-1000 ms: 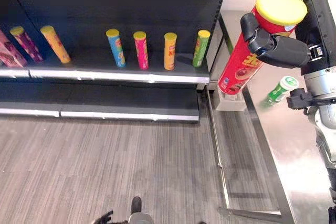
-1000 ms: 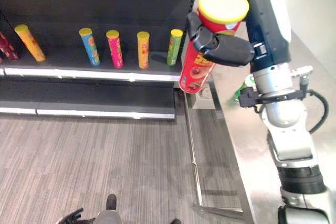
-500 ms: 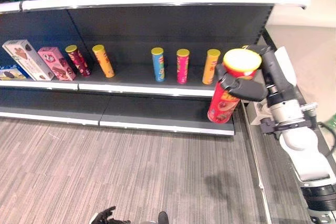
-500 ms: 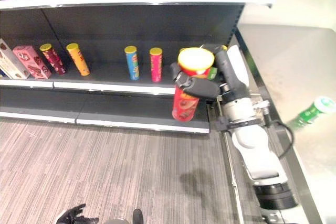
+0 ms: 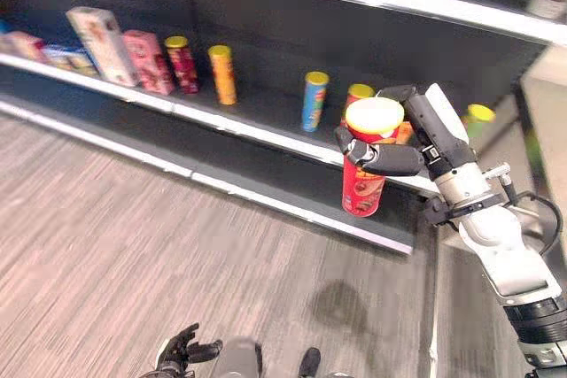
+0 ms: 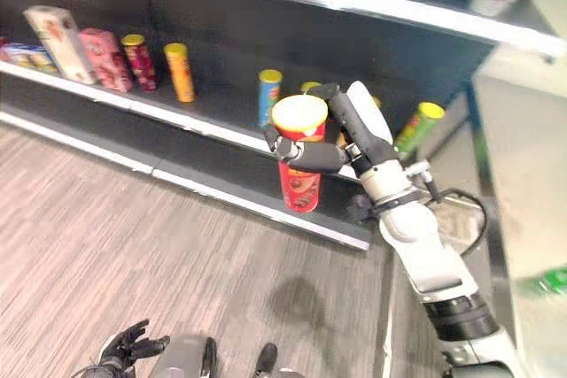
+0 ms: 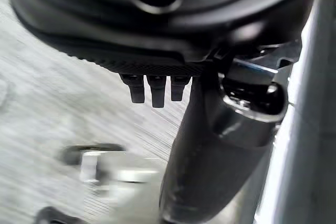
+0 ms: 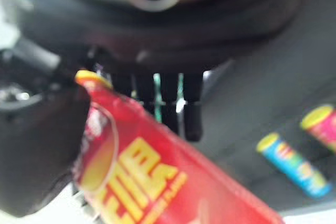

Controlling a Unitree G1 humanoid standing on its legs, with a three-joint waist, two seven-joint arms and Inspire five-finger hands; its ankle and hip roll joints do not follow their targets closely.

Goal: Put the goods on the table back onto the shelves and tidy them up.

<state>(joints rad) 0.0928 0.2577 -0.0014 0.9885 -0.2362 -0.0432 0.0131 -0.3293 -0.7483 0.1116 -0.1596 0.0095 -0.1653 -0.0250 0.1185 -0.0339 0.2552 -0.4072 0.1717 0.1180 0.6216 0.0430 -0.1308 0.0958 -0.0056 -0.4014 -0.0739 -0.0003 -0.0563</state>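
Note:
My right hand (image 5: 394, 159) is shut on a tall red can (image 5: 361, 192) with a yellow lid, gripping it just under the lid. The can hangs nearly upright in front of the dark shelf unit, level with the middle shelf (image 5: 266, 135) and above the lower shelf (image 5: 292, 185). In the right wrist view the red can (image 8: 152, 182) lies across the thumb and fingers. Behind it on the middle shelf stand a blue can (image 5: 313, 102), an orange can (image 5: 222, 74), a dark red can (image 5: 182, 64) and a green can (image 5: 477, 121). My left hand (image 5: 186, 351) hangs low over the floor, fingers relaxed.
Pink and white boxes (image 5: 124, 49) stand at the left end of the middle shelf. The steel table (image 6: 518, 210) lies to the right of the shelves, with a green bottle (image 6: 554, 281) standing on it. Grey plank floor (image 5: 133, 236) stretches before the shelves.
The camera has swung left toward the shelves. My right hand has carried the red can away from the table to the front of the middle shelf.

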